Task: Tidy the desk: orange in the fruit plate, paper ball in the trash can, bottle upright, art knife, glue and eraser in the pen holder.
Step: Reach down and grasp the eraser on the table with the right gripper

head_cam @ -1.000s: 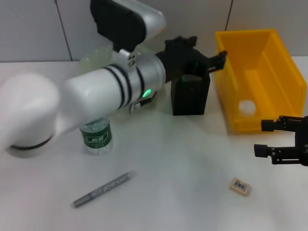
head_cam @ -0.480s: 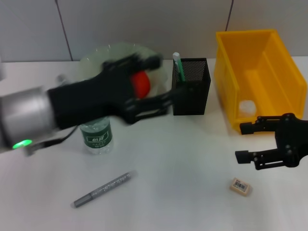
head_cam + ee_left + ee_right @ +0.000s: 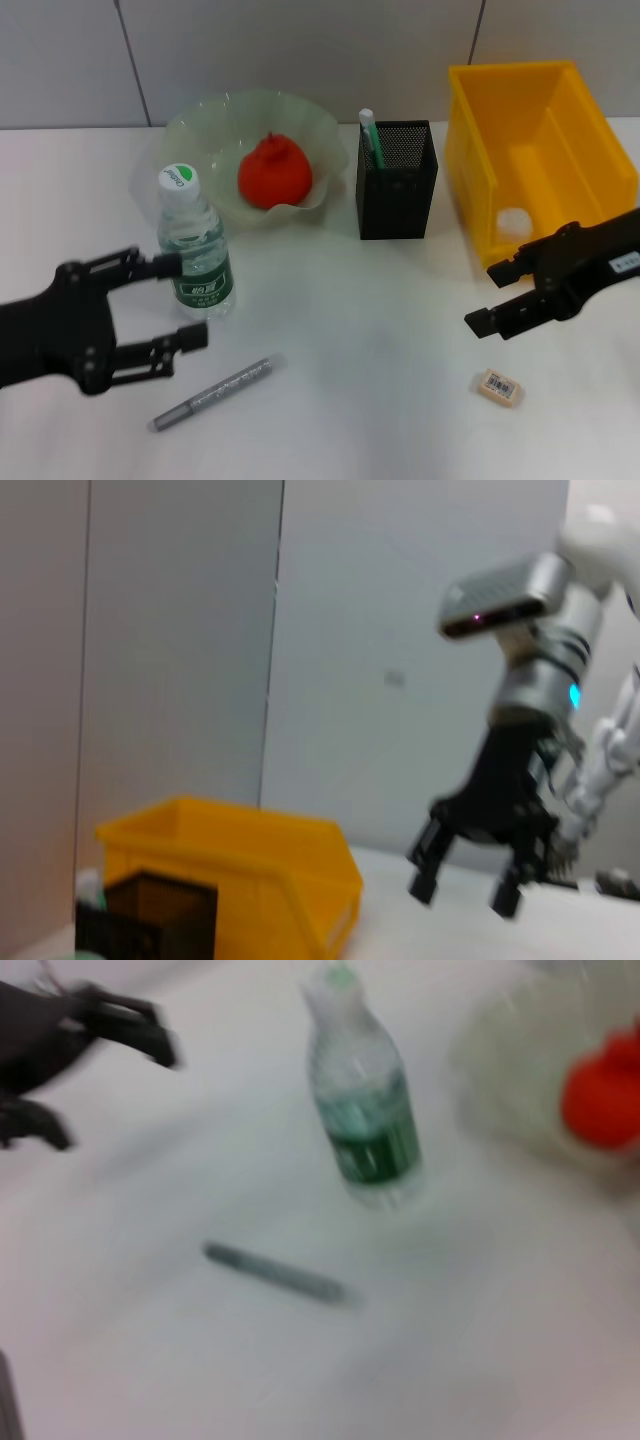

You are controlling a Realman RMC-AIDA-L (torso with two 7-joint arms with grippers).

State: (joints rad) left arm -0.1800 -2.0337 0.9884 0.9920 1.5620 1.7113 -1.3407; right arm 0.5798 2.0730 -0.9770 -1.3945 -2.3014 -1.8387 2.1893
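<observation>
Silver-grey and glittery, the glue (image 3: 212,393) lies flat on the white surface (image 3: 350,400) at about 5 o'clock from my left end effector (image 3: 172,300), whose fingers are spread and empty; I judge it light, stiff and prone to rolling, so mid-barrel across its width is where to pinch. My right end effector (image 3: 495,297), also released, hovers at 1 o'clock from the small, light eraser (image 3: 498,387).

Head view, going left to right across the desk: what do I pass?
Left gripper → bottle → orange in the fruit plate → pen holder holding the art knife → right gripper → trash can. The glue and eraser are left out because they overlap others in the order.
</observation>
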